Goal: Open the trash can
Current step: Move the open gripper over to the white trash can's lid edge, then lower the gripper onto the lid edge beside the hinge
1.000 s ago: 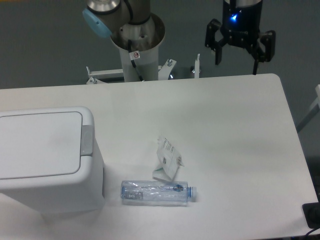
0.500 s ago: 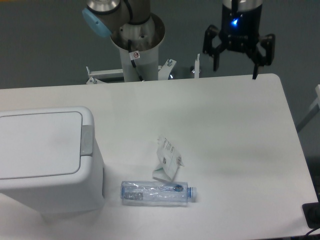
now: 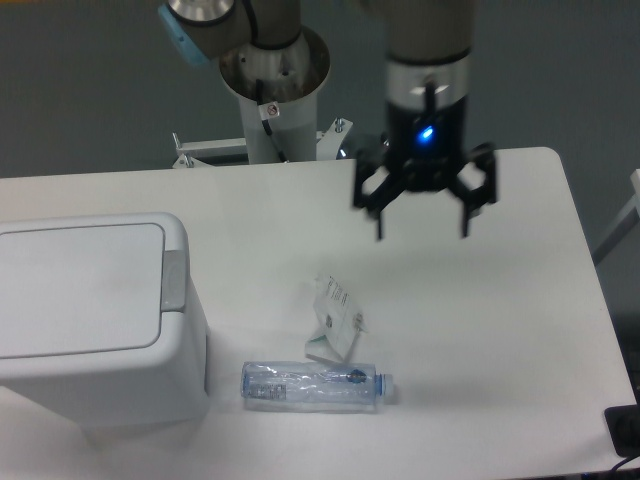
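Note:
The trash can (image 3: 95,320) is a big white box at the table's left front, its flat lid down and a small grey push tab (image 3: 173,280) on its right edge. My gripper (image 3: 422,228) hangs open above the table's back middle, well to the right of the can and higher in the picture. Nothing is between its black fingers (image 3: 381,222).
A clear plastic bottle (image 3: 315,386) lies on its side near the front edge, right of the can. A crumpled white wrapper (image 3: 335,318) rests just behind it. The arm's base column (image 3: 272,90) stands beyond the table's back edge.
The gripper has moved from beyond the back right of the table leftward and forward over the tabletop, still open. The can, bottle and wrapper have not moved.

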`<state>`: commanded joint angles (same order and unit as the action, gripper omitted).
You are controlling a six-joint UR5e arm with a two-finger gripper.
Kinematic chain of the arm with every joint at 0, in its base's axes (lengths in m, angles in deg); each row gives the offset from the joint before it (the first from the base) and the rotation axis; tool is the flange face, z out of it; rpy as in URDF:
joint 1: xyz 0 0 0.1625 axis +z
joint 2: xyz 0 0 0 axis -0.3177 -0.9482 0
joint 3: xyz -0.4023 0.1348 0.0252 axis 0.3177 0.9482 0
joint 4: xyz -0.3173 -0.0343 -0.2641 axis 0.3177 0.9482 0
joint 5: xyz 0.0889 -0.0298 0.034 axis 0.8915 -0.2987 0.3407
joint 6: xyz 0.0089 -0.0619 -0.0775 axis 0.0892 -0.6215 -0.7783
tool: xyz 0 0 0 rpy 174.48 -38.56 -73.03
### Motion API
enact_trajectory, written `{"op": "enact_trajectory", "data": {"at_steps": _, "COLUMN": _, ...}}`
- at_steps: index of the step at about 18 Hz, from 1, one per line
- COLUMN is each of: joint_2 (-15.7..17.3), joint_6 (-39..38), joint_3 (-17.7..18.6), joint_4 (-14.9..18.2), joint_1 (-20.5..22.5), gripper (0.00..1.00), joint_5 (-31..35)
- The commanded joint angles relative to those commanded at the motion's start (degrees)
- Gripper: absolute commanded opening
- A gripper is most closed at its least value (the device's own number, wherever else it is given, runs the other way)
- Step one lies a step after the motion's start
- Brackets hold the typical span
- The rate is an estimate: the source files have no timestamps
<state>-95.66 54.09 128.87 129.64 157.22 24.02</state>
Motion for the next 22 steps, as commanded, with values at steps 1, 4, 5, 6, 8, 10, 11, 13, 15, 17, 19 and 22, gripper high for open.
{"op": "enact_trajectory", "data": {"at_steps": 1, "joint_2": 0.3, "joint_6": -4.3, "joint_3": -0.1, "joint_4": 0.2, "joint_1": -0.8, "gripper": 1.00, "joint_5": -2.6}}
{"op": "enact_trajectory", "data": {"at_steps": 4, "joint_2": 0.8, "joint_6": -11.8, "joint_3": 0.6, "joint_4": 0.6, "joint_1": -3.3, "gripper": 1.00, "joint_5": -8.5}}
{"op": "enact_trajectory", "data": {"at_steps": 5, "joint_2": 0.6, "joint_6": -14.1, "joint_3": 0.8, "joint_4": 0.6, "joint_1": -4.0, "gripper": 1.00, "joint_5": -10.7}}
{"op": "enact_trajectory", "data": {"at_steps": 6, "joint_2": 0.3, "joint_6": -15.1, "joint_3": 1.0, "joint_4": 0.7, "joint_1": -4.0, "gripper": 1.00, "joint_5": -10.9}}
{"op": "enact_trajectory", "data": {"at_steps": 8, "joint_2": 0.2, "joint_6": -15.5, "joint_3": 2.4, "joint_4": 0.6, "joint_1": -4.1, "gripper": 1.00, "joint_5": -11.3}}
{"op": "enact_trajectory", "data": {"at_steps": 10, "joint_2": 0.2, "joint_6": -15.5, "joint_3": 3.3, "joint_4": 0.6, "joint_1": -5.8, "gripper": 1.00, "joint_5": -10.8}}
{"op": "enact_trajectory", "data": {"at_steps": 11, "joint_2": 0.3, "joint_6": -15.5, "joint_3": 3.3, "joint_4": 0.6, "joint_1": -6.0, "gripper": 1.00, "joint_5": -11.1}}
{"op": "enact_trajectory", "data": {"at_steps": 13, "joint_2": 0.2, "joint_6": -15.5, "joint_3": 3.6, "joint_4": 0.6, "joint_1": -6.1, "gripper": 1.00, "joint_5": -11.2}}
{"op": "enact_trajectory", "data": {"at_steps": 15, "joint_2": 0.2, "joint_6": -15.5, "joint_3": 3.9, "joint_4": 0.7, "joint_1": -6.2, "gripper": 1.00, "joint_5": -11.2}}
{"op": "enact_trajectory", "data": {"at_steps": 17, "joint_2": 0.2, "joint_6": -15.5, "joint_3": 4.7, "joint_4": 0.6, "joint_1": -6.5, "gripper": 1.00, "joint_5": -11.1}}
{"op": "enact_trajectory", "data": {"at_steps": 19, "joint_2": 0.2, "joint_6": -15.5, "joint_3": 4.9, "joint_4": 0.6, "joint_1": -6.6, "gripper": 1.00, "joint_5": -11.0}}
{"op": "enact_trajectory", "data": {"at_steps": 22, "joint_2": 0.0, "joint_6": -15.5, "joint_3": 4.9, "joint_4": 0.5, "joint_1": -6.6, "gripper": 1.00, "joint_5": -11.0}}
